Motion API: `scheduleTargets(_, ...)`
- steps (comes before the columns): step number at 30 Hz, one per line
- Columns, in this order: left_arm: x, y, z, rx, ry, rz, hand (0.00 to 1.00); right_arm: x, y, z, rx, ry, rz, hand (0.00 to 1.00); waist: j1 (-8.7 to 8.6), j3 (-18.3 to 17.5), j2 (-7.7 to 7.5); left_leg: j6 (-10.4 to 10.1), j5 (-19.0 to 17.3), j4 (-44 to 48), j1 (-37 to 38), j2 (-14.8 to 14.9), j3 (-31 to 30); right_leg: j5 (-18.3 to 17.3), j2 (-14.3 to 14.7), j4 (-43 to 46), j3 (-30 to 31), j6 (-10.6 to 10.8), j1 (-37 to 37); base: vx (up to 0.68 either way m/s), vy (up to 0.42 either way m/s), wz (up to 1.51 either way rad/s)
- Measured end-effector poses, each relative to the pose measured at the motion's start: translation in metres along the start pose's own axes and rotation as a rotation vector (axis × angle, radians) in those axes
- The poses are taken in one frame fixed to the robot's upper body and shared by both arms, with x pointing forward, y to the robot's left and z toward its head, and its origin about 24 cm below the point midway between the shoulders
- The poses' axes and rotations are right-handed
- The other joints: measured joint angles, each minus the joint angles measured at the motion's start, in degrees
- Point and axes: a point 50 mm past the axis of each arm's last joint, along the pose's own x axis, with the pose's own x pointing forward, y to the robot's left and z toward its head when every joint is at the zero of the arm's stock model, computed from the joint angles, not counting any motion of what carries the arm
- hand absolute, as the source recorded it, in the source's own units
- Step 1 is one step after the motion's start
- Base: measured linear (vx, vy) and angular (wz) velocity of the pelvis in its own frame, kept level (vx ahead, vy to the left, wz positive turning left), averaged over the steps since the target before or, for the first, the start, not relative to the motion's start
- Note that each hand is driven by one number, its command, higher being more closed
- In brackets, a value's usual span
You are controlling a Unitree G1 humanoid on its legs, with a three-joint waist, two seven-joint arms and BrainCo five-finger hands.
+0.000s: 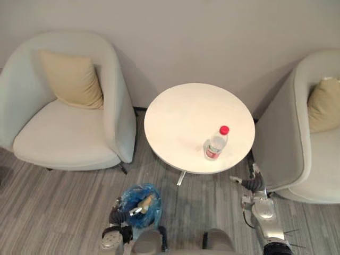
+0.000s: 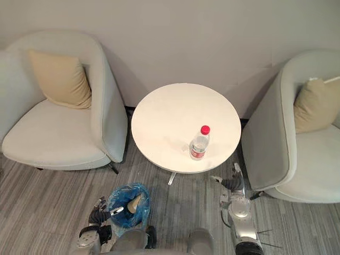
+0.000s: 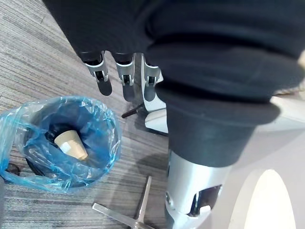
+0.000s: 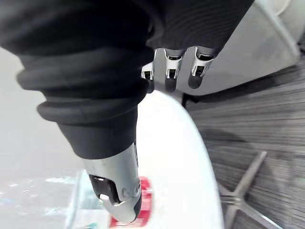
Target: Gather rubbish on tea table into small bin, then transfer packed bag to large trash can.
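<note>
Nearest me, at 7 o'clock from the table, the bin (image 1: 139, 206) stood on the grey floor (image 1: 64, 212), lined with a blue bag (image 3: 97, 119) whose edge was folded out over the rim. In it lay a beige, cup-shaped piece of rubbish (image 3: 70, 144), tipped on its side. My left hand (image 1: 119, 217) hung just beside the bin at its 8 o'clock; its fingers (image 3: 125, 78) were straight and apart and gripped nothing.

My right hand (image 1: 252, 184) was low at the table's 5 o'clock, in the gap between the tabletop's rim and the right armchair (image 1: 289, 133). Its fingers (image 4: 172, 71) were also straight and loose, holding nothing. The table's metal feet (image 1: 181, 178) spread over the floor between the two hands.

The round white table (image 1: 180, 117) carried a clear bottle (image 1: 215, 144) with a red cap, upright near the rim at about 4 o'clock and apart from the right hand.

At 9 o'clock from the table stood the left armchair (image 1: 64, 138) with a tan cushion (image 1: 73, 79) against its back. The right armchair, at 3 o'clock, held another tan cushion (image 1: 324, 103). Behind them all ran a plain wall (image 1: 202, 37).
</note>
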Motion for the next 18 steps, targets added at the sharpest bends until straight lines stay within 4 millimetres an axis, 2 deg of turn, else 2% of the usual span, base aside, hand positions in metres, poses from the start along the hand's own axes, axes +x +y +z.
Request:
scheduleTargets(3,-0.005,-0.001,-0.009,0.001,0.024,-0.005,0.0,-0.005,0.008,0.008,-0.043,-0.052,0.048,0.0,-0.16,-0.3,0.72,-1.2,0.7,-2.0,0.1,1.0,-1.6,1.6,1.1,-3.8,-1.8,-0.7,2.1,0.08,-0.081,0.14)
scheduleTargets(6,-0.006,-0.004,-0.013,0.029,0.041,-0.023,0.0,-0.009,0.014,0.007,-0.074,-0.057,0.082,0.0,-0.29,-0.4,0.27,-1.8,1.4,-3.7,1.4,1.5,-2.3,2.7,1.9,-7.3,-3.0,-1.0,4.7,0.06,-0.053,0.14)
scheduleTargets(12,-0.007,-0.008,-0.015,0.06,0.045,-0.045,0.0,-0.009,0.024,0.009,-0.093,-0.073,0.119,0.0,-0.11,-0.5,0.07,-1.6,3.4,-7.0,2.5,0.7,-3.9,4.2,1.4,-10.7,-4.6,-1.0,6.7,0.02,-0.013,0.16)
scheduleTargets(18,-0.01,-0.011,-0.02,0.075,0.055,-0.064,0.0,0.005,0.033,0.016,-0.071,-0.083,0.081,0.0,0.01,-0.5,0.1,-1.5,7.0,-11.1,2.6,0.2,-5.2,5.9,1.1,-12.2,-6.1,-1.2,6.5,-0.06,-0.011,0.13)
